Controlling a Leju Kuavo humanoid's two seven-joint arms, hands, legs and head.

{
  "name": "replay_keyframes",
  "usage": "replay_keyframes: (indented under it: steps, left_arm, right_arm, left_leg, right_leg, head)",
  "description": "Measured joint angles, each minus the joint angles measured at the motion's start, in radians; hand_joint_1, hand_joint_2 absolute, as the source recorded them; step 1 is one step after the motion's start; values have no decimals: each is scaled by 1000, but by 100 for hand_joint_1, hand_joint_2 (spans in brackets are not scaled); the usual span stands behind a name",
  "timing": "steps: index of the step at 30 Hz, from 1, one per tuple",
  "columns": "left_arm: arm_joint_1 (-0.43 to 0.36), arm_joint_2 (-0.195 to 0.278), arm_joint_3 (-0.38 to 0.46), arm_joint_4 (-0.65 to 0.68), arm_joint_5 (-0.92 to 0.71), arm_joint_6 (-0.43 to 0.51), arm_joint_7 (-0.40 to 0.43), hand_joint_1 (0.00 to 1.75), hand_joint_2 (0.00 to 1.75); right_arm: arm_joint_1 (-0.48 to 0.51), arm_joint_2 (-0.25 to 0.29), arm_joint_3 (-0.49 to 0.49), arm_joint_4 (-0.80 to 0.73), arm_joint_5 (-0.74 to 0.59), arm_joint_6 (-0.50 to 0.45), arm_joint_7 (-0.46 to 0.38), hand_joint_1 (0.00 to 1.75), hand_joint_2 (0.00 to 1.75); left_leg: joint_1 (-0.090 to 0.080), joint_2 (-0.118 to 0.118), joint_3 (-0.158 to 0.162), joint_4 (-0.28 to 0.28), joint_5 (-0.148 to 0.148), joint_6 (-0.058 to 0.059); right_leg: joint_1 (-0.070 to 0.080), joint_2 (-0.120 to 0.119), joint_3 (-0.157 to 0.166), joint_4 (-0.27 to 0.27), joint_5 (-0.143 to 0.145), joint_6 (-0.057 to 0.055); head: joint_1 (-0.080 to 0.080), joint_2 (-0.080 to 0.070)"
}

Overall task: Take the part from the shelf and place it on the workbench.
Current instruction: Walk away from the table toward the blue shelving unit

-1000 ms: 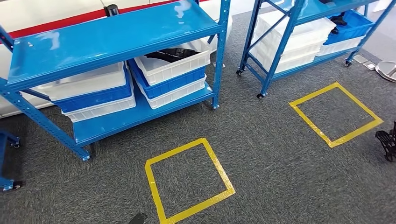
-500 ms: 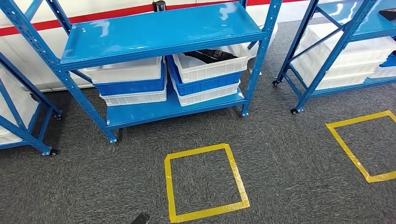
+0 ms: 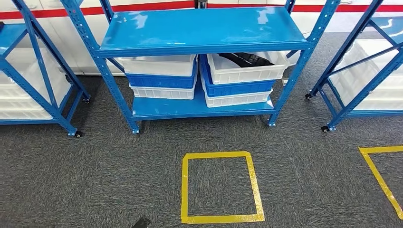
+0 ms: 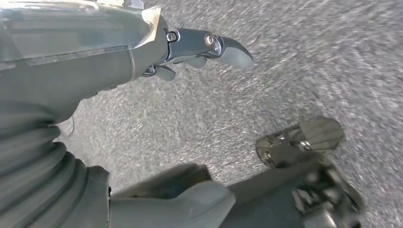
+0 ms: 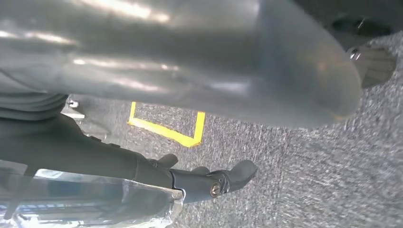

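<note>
Straight ahead of me, beyond the yellow floor square [image 3: 221, 186], the blue shelf [image 3: 199, 33] is holding stacked crates on its lower level. I am seeing the dark part [image 3: 247, 59] lying lengthwise in the top white crate [image 3: 247, 71] on the right, so my right hand looks nearer. My left hand [image 4: 190, 47] and right hand [image 5: 204, 180] are hanging over carpet, fingers loosely apart, carrying nothing.

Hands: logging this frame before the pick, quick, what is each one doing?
Left hand: open, holding nothing, hanging over the carpet.
Right hand: open, holding nothing, hanging over the carpet.
</note>
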Motion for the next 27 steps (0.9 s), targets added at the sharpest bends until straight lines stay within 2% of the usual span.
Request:
replay_keyframes:
  steps: [1, 3, 4, 5, 6, 7, 8, 9, 10, 11, 12, 14, 15, 16, 18, 19, 20, 21, 22, 23, 25, 26, 27]
  left_arm:
    - [0, 0, 0, 0, 0, 0, 0, 0, 175]
    - [-2, -2, 0, 0, 0, 0, 0, 0, 175]
    - [-4, -2, 0, 0, 0, 0, 0, 0, 175]
    - [-3, -3, 0, 0, 0, 0, 0, 0, 175]
    - [-1, -3, 0, 0, 0, 0, 0, 0, 175]
    - [1, -3, 0, 0, 0, 0, 0, 0, 175]
    - [2, -3, 0, 0, 0, 0, 0, 0, 175]
    - [3, -3, 0, 0, 0, 0, 0, 0, 175]
    - [3, -3, 0, 0, 0, 0, 0, 0, 175]
    - [3, -4, 0, 0, -1, 0, 0, 0, 175]
    - [3, -4, 0, 0, -2, 0, 2, 0, 175]
    - [4, -3, -1, 0, -6, 2, 8, 0, 175]
    - [5, -3, -1, 0, -8, 2, 11, 0, 175]
    - [6, -3, -1, 0, -8, 3, 13, 0, 175]
    - [3, -4, -1, 0, -8, 5, 13, 0, 87]
    - [2, -5, -1, 0, -7, 5, 11, 0, 44]
    - [1, -6, -1, 0, -5, 5, 8, 0, 0]
    - [3, -6, -1, 0, -2, 5, 3, 0, 0]
    - [6, -7, 0, 0, 2, 5, -3, 0, 0]
    - [9, -7, 0, 0, 6, 4, -9, 0, 0]
    - [11, -6, 0, 0, 14, 1, -18, 0, 0]
    - [10, -5, 0, 0, 19, -2, -20, 0, 0]
    - [9, -5, 0, 0, 21, -5, -23, 0, 0]
  right_arm:
    - [0, 0, 0, 0, 0, 0, 0, 0, 0]
    - [2, 0, 0, 0, 0, 1, 0, 0, 0]
    - [4, 0, 0, 0, 0, 1, 0, 0, 0]
    - [6, 0, 0, 0, 0, 2, 0, 0, 0]
    - [8, -1, 0, 0, 0, 2, 0, 0, 0]
    - [9, -1, 0, 0, 0, 2, 0, 0, 0]
    - [8, -2, 0, 0, 0, 2, -1, 0, 0]
    - [8, -3, 0, 0, 0, 2, -1, 0, 0]
    - [7, -3, 0, 0, 0, 3, -2, 0, 0]
    - [6, -3, 0, 0, -1, 4, -5, 0, 0]
    - [4, -4, 0, 0, -3, 7, -7, 0, 0]
    - [-8, -2, -1, 0, -8, 20, -8, 0, 0]
    - [-18, 1, -1, 0, -9, 28, -4, 0, 0]
    - [-28, 4, -1, 0, -9, 36, 2, 0, 0]
    - [-45, 10, -1, -1, -8, 45, 13, 0, 0]
    - [-50, 12, -1, -1, -8, 47, 16, 0, 0]
    - [-53, 12, -2, -1, -8, 47, 16, 0, 0]
    - [-54, 12, -2, -1, -9, 44, 13, 0, 0]
    - [-56, 12, -3, -1, -9, 41, 9, 0, 0]
    - [-58, 11, -4, -1, -10, 38, 5, 0, 0]
    - [-64, 12, -6, -1, -10, 32, -1, 0, 0]
    - [-66, 13, -7, -1, -10, 28, -1, 0, 0]
    - [-67, 13, -7, -1, -10, 25, -1, 0, 0]
  left_leg:
    - [3, -13, 3, -5, 5, 7]
    - [8, -40, 4, -11, 12, 17]
    - [8, -55, 3, -11, 14, 20]
    - [8, -71, 2, -11, 14, 21]
    - [8, -88, 1, -10, 14, 21]
    - [9, -104, 2, -9, 14, 20]
    - [9, -119, 3, -8, 14, 19]
    - [11, -134, 3, -6, 13, 16]
    - [9, -148, 2, -2, 11, 11]
    - [9, -159, 0, 0, 9, 5]
    - [8, -167, -3, 2, 9, -2]
    - [11, -182, -8, -1, 12, -16]
    - [12, -178, -11, 2, 11, -21]
    - [12, -160, -18, 15, 2, -26]
    - [10, -97, -63, 107, -51, -34]
    - [10, -72, -99, 177, -85, -37]
    - [12, -57, -135, 244, -111, -41]
    - [13, -50, -157, 284, -120, -43]
    - [15, -47, -159, 286, -109, -43]
    - [16, -44, -139, 247, -82, -42]
    - [14, -31, -61, 106, -21, -32]
    - [11, -24, -30, 49, -4, -26]
    - [8, -19, -11, 16, 2, -22]
  right_leg:
    - [-1, 26, -6, 19, -12, 3]
    - [-4, 92, -51, 119, -62, -1]
    - [-5, 108, -85, 189, -90, -4]
    - [-6, 115, -116, 248, -109, -3]
    - [-7, 117, -134, 276, -112, 2]
    - [-9, 119, -134, 265, -99, 10]
    - [-12, 123, -115, 215, -71, 20]
    - [-17, 141, -83, 138, -36, 30]
    - [-19, 161, -55, 72, -9, 34]
    - [-20, 176, -35, 25, 10, 31]
    - [-19, 188, -25, 2, 18, 25]
    - [-16, 174, -23, 1, 22, 5]
    - [-16, 165, -22, -1, 25, -2]
    - [-18, 155, -21, -3, 27, -10]
    - [-19, 129, -18, -6, 27, -21]
    - [-18, 114, -18, -6, 25, -26]
    - [-16, 99, -17, -5, 23, -28]
    - [-14, 86, -17, -5, 22, -29]
    - [-13, 76, -16, -5, 21, -30]
    - [-13, 70, -15, -5, 20, -30]
    - [-11, 63, -11, -4, 17, -26]
    - [-8, 61, -10, -4, 15, -22]
    - [-6, 59, -9, -4, 13, -18]
  head:
    - [2, 0]
    - [9, 0]
    - [12, 0]
    - [14, 0]
    - [14, 0]
    - [15, 0]
    - [15, 0]
    - [16, 0]
    - [18, 0]
    - [20, 0]
    - [21, 0]
    - [20, 0]
    - [20, 0]
    - [18, 0]
    - [7, 0]
    - [3, 0]
    - [0, 0]
    - [0, 0]
    - [0, 0]
    - [0, 0]
    - [-1, 0]
    - [-1, 0]
    - [-1, 0]
